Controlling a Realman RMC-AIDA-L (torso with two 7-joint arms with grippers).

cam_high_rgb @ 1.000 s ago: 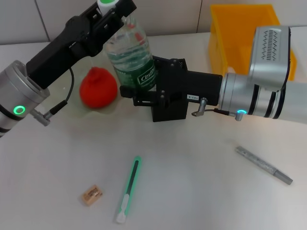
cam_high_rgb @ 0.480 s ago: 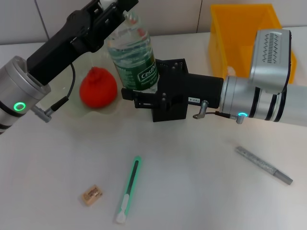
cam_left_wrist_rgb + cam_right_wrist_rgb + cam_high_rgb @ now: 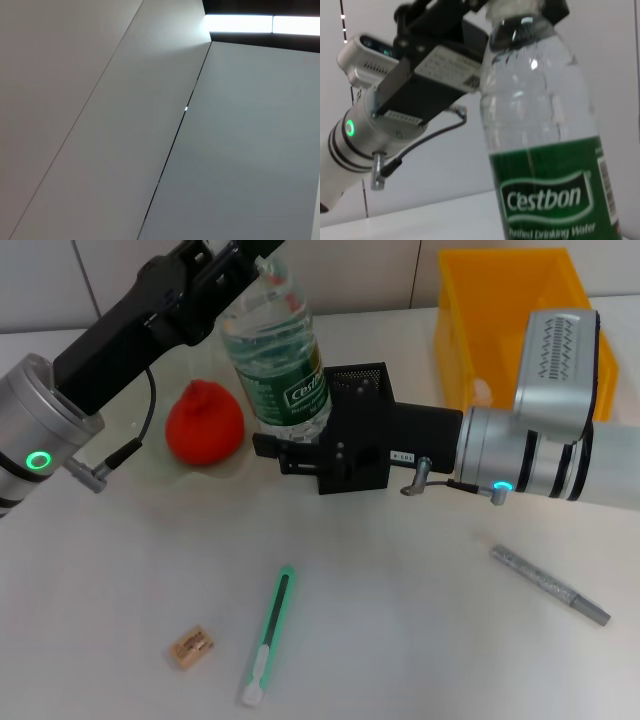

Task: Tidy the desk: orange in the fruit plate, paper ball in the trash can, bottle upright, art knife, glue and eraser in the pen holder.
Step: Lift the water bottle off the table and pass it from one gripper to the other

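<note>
Nearest on the table [image 3: 420,640]: eraser [image 3: 190,647] at front left, green-and-white art knife [image 3: 268,635] just right of it, lying flat; grey glue stick [image 3: 549,585] on its side at front right, well apart from both. Mid table: right gripper [image 3: 290,445] reaches in from the right, sits at the lower body of the bottle [image 3: 277,355], jaws either side of the base below the green label; closed on it or only beside it, cannot tell. Black mesh pen holder [image 3: 358,380] stands just behind the right gripper's body, mostly hidden by it. Bottle is near upright, tilted slightly. Left gripper [image 3: 240,252] comes from the left and is clamped on the bottle's cap and neck; the right wrist view shows the same grip on the bottle [image 3: 542,145] top. Orange [image 3: 204,425] sits left of the bottle on the clear fruit plate [image 3: 135,420], under the left arm. Farthest back right: yellow bin [image 3: 505,310]. Left wrist view shows only blank wall panels.
</note>
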